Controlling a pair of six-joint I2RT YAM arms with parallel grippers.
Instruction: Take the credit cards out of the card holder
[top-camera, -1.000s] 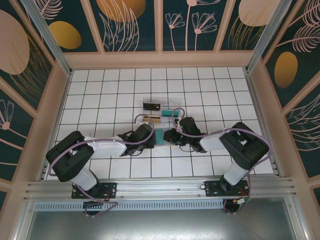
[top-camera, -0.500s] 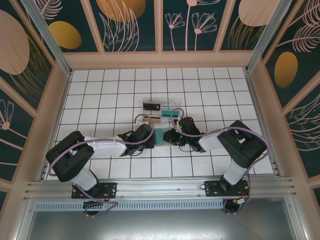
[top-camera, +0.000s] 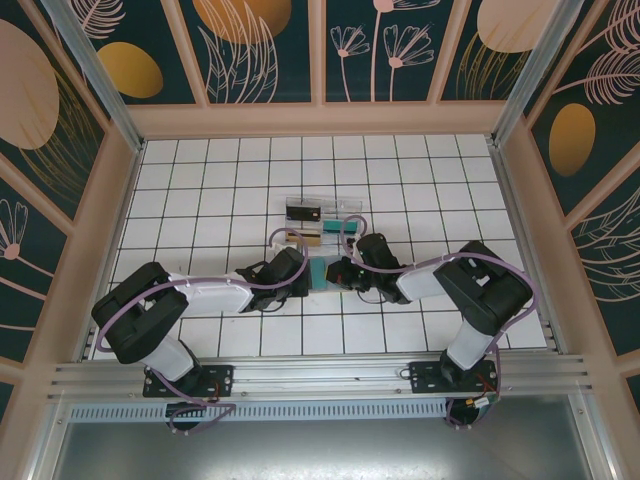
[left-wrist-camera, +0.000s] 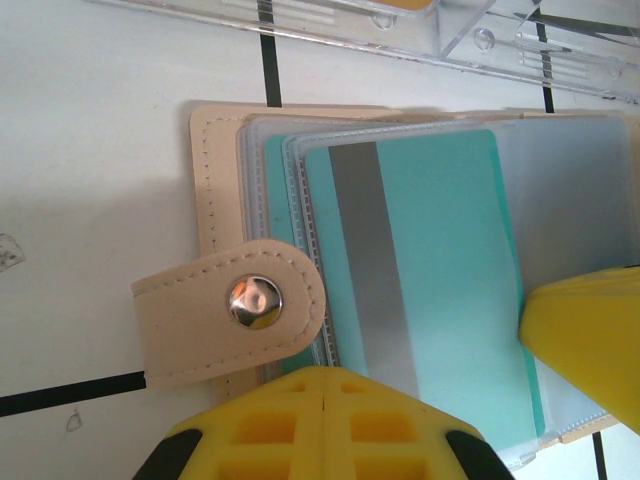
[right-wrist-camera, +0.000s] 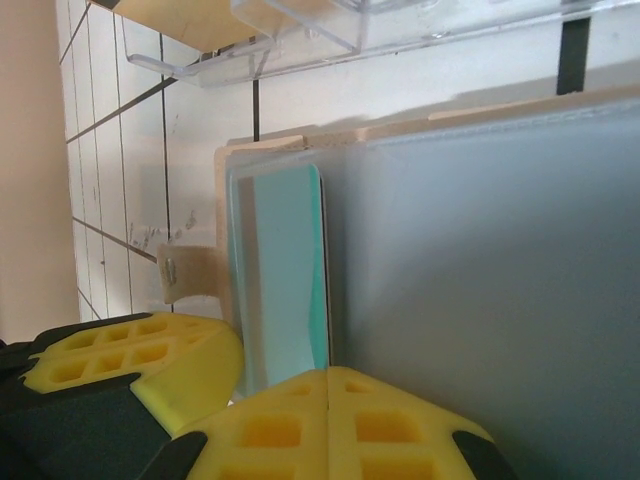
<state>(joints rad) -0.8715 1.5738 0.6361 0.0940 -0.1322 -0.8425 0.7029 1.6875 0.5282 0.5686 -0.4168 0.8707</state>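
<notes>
Seen from above: a white tiled table (top-camera: 200, 180), glossy, crossed by dark grout lines. At 12 o'clock of centre, a clear hard-plastic tray (top-camera: 322, 212) split into compartments. Just at 6 o'clock of that tray, the card holder (top-camera: 320, 272), lying open and flat between both arms. Left claw (top-camera: 303, 278) reaching it from 9 o'clock, right claw (top-camera: 336, 274) from 3 o'clock. About equally near, with no clear favourite for the pull.

From the left wrist: a tan cover (left-wrist-camera: 212, 200) at 9 o'clock, matte, leather-like, stitched along the border. Stacked on it, frosted clear sleeves (left-wrist-camera: 570, 190), thin and floppy. Inside the top one, a teal card (left-wrist-camera: 445, 280), stiff and smooth, with a grey stripe (left-wrist-camera: 375, 270) along its length. Long axis running roughly 12 to 6, tipped slightly toward 11 and 5. Folded over at 8 o'clock, a closing tab (left-wrist-camera: 185, 330) with a rounded end and a shiny metal snap (left-wrist-camera: 252, 300). At 6 o'clock, left claw (left-wrist-camera: 325, 385), yellow ribbed pads pressed together, nothing visible between them, at the holder's near edge.

From the right wrist: right claw (right-wrist-camera: 328, 385) at 6 o'clock, pads closed tight, meeting right at a sleeve's edge. Cannot tell whether a leaf is pinched. Teal card (right-wrist-camera: 285, 270) at 11 o'clock of the pads, seen at a steep slant. Probably best slid out along that long axis, with the cover pinned down.
</notes>
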